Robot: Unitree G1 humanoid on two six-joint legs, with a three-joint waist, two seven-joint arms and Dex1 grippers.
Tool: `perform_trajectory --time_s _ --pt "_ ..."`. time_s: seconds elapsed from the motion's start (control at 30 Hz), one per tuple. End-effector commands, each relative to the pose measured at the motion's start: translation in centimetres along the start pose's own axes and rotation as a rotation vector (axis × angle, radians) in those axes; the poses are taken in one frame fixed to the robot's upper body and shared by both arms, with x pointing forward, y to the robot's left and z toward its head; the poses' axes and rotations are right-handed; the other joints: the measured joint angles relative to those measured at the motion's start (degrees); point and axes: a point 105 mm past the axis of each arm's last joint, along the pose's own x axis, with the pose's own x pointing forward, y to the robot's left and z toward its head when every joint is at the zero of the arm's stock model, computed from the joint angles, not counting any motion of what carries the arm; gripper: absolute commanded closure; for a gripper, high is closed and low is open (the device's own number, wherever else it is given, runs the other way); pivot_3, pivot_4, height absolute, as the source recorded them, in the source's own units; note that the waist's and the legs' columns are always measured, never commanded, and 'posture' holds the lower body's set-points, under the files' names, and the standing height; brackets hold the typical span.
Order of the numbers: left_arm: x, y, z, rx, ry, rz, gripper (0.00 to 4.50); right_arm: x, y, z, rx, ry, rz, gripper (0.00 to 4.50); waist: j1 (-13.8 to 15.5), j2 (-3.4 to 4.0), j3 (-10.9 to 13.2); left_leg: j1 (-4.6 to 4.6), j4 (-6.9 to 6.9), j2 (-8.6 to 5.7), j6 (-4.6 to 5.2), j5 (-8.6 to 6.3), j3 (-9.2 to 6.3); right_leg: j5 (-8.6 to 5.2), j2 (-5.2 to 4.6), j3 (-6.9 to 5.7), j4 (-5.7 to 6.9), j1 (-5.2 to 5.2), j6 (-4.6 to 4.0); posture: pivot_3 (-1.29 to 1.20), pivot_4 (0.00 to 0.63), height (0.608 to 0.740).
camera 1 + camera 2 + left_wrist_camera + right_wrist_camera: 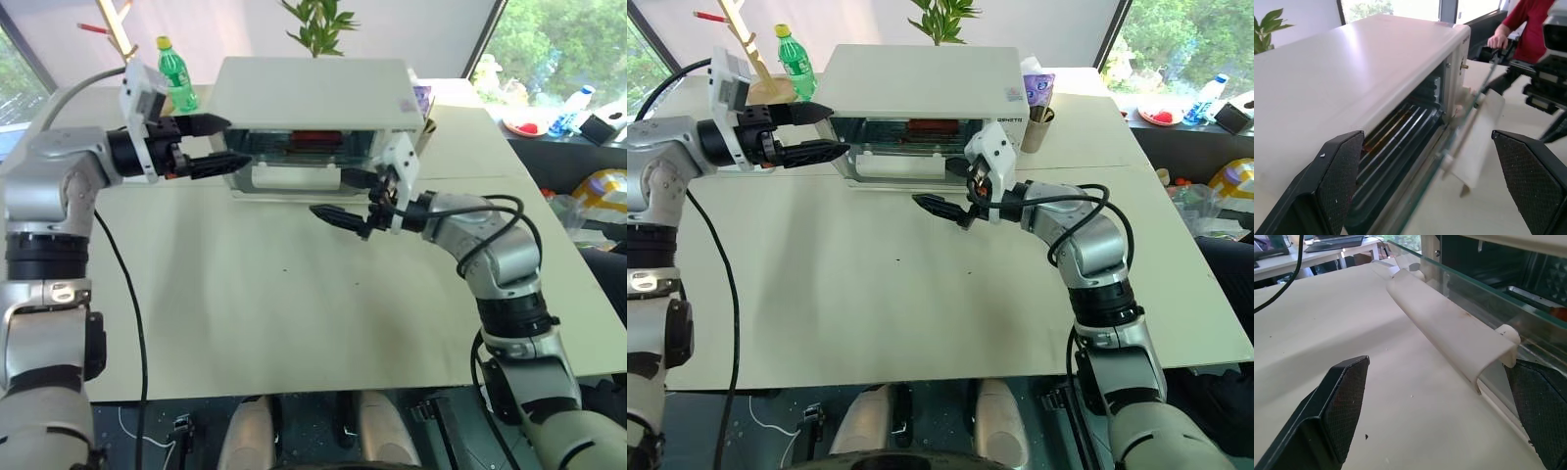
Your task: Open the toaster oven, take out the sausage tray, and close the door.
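The door (294, 178) of the toaster oven (313, 93) hangs open; the left tool (208, 145) gapes beside its left end; the right tool (338, 201) gapes by the handle (1449, 335), gripping nothing.

Sausage tray (312, 140) mostly hidden inside the toaster oven (313, 93), behind glass

Legible text: one small dark brand mark printed on the toaster oven (921, 83), on its white front face at the upper right corner, to the right of the door opening. The letters are too small to make out reliably. The green bottle (795, 61) carries a label, which is unreadable. No other markings could be read.
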Motion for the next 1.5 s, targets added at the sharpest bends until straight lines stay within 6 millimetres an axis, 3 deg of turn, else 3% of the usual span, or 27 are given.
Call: perform_trajectory --time_s 0.03,0.23,0.43,0.53,0.77,1.27,1.37,1.5 --pt "0.4 0.4 1.2 0.044 -0.013 -0.004 0.07 -0.1 1.5 2.1 -0.043 -0.083 0.031 0.00 0.02 0.00 0.00 0.00 0.01 0.00 0.00 0.00 0.00 0.00 0.00 0.00 0.00 0.01 0.00 0.00 0.150 0.722" --pt "1.0 1.2 1.8 0.046 -0.014 -0.008 0.07 -0.4 1.5 1.6 -0.029 -0.083 -0.012 0.00 0.11 -0.01 0.00 0.00 0.02 -0.01 0.00 0.00 -0.01 0.00 0.00 0.00 0.00 0.02 0.00 0.00 0.150 0.722" --pt "1.1 1.7 0.8 0.056 0.043 -0.033 0.07 -0.5 1.4 1.3 -0.025 -0.083 -0.037 0.00 0.10 -0.01 0.00 0.00 0.02 -0.01 0.00 0.00 -0.01 0.00 0.01 0.00 0.00 0.01 0.00 0.00 0.150 0.722" --pt "1.1 1.8 0.3 0.049 0.055 -0.052 0.90 -0.6 1.6 1.0 -0.020 -0.079 -0.040 0.00 0.13 -0.02 0.00 0.00 0.03 -0.01 0.00 0.00 -0.01 0.00 0.00 0.00 0.00 0.02 0.00 0.00 0.150 0.722" --pt "1.8 1.2 -0.5 0.072 0.086 -0.108 4.48 -0.9 1.8 0.4 -0.003 -0.070 -0.056 0.00 0.13 -0.03 0.00 -0.02 0.03 -0.01 0.01 0.00 -0.02 0.00 0.00 0.00 -0.01 0.02 0.00 0.00 0.150 0.722" --pt "3.3 0.4 -4.4 0.103 0.192 -0.153 4.48 -1.8 1.2 -0.2 -0.015 -0.043 -0.105 0.00 0.13 -0.04 0.00 -0.01 0.05 -0.02 0.01 0.00 -0.03 0.00 0.00 0.00 0.00 0.03 0.01 0.00 0.150 0.722" --pt "3.4 0.4 -4.4 0.099 0.189 -0.152 4.48 -2.6 1.1 -0.5 -0.020 -0.020 -0.118 0.00 0.15 -0.04 0.00 -0.01 0.05 -0.02 0.01 0.00 -0.04 0.00 0.00 0.00 0.00 0.03 0.01 0.00 0.150 0.722" --pt "3.4 0.1 -4.7 0.089 0.183 -0.161 4.48 -5.1 1.2 -1.1 -0.020 0.029 -0.132 0.00 0.42 -0.04 0.00 -0.02 0.05 -0.03 0.01 0.00 -0.05 0.00 -0.02 0.00 -0.01 0.04 0.01 0.00 0.150 0.722"
